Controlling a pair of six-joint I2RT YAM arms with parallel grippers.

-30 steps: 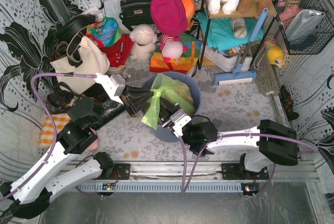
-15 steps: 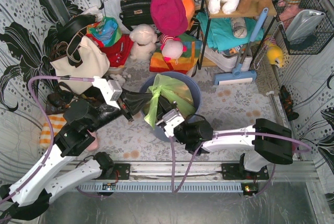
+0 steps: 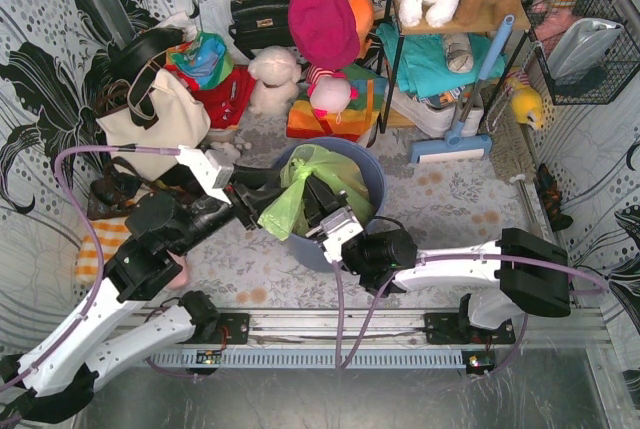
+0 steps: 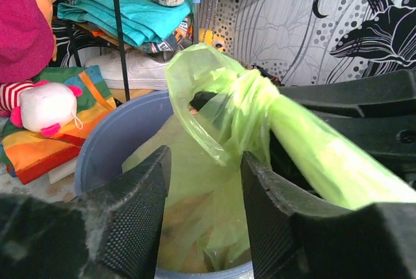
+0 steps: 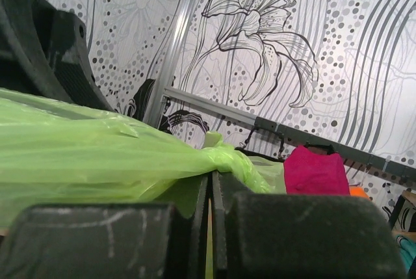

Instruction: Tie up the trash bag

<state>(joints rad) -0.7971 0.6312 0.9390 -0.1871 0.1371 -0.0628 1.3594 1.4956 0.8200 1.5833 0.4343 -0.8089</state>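
left wrist: thin glossy trash bag [image 4: 242,113] twisted ropelike over round bin [image 4: 112,144].

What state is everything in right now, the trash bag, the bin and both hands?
trash bag, top gathered and twisted into a rope.
bin, upright, with the bag inside.
left hand, open, gripping nothing.
right hand, shut on the trash bag.

Left pincer [image 4: 205,178] gapes before the trash bag [image 4: 240,106] — its twisted neck stretches rightward above the blue bin [image 4: 110,152].
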